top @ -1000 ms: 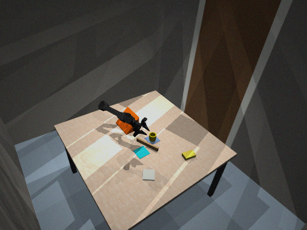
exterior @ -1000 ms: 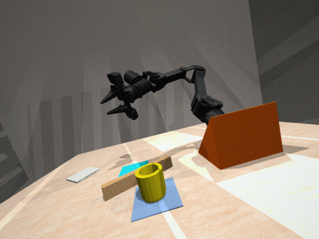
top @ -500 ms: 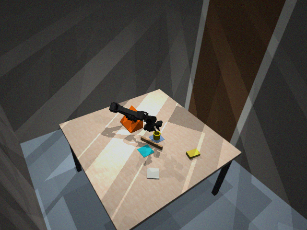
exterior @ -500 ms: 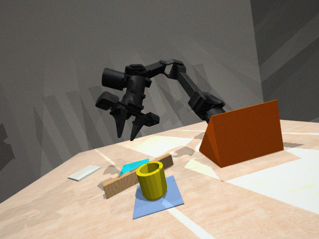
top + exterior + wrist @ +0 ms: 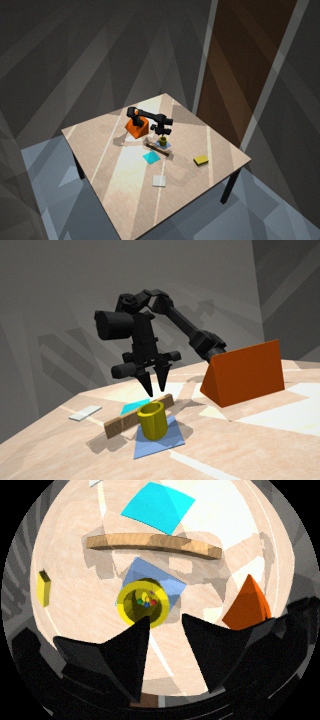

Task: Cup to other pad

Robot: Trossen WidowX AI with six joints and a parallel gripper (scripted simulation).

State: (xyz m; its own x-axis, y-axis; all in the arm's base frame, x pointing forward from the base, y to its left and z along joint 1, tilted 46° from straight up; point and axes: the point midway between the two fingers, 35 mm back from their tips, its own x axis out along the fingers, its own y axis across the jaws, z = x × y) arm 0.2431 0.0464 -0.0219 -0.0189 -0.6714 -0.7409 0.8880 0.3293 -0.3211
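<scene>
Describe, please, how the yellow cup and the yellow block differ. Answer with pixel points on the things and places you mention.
The yellow cup (image 5: 163, 141) (image 5: 154, 424) (image 5: 121, 605) is round and hollow, with marbles inside; the yellow block (image 5: 201, 160) (image 5: 43, 589) is rectangular and flat-topped. The cup stands on the blue pad (image 5: 166, 146) (image 5: 173, 437) (image 5: 172, 587); the block lies on the bare table (image 5: 180, 196) (image 5: 51, 459) (image 5: 75, 545).

From high up and well back, the top view looks steeply down on the whole table (image 5: 134, 196); the exterior view sits low and near, facing the orange wedge (image 5: 136, 130) (image 5: 248, 374) (image 5: 247, 607) at three o'clock. The wrist view looks down close above the blue pad (image 5: 166, 146) (image 5: 160, 447) (image 5: 172, 586), which all three share.
</scene>
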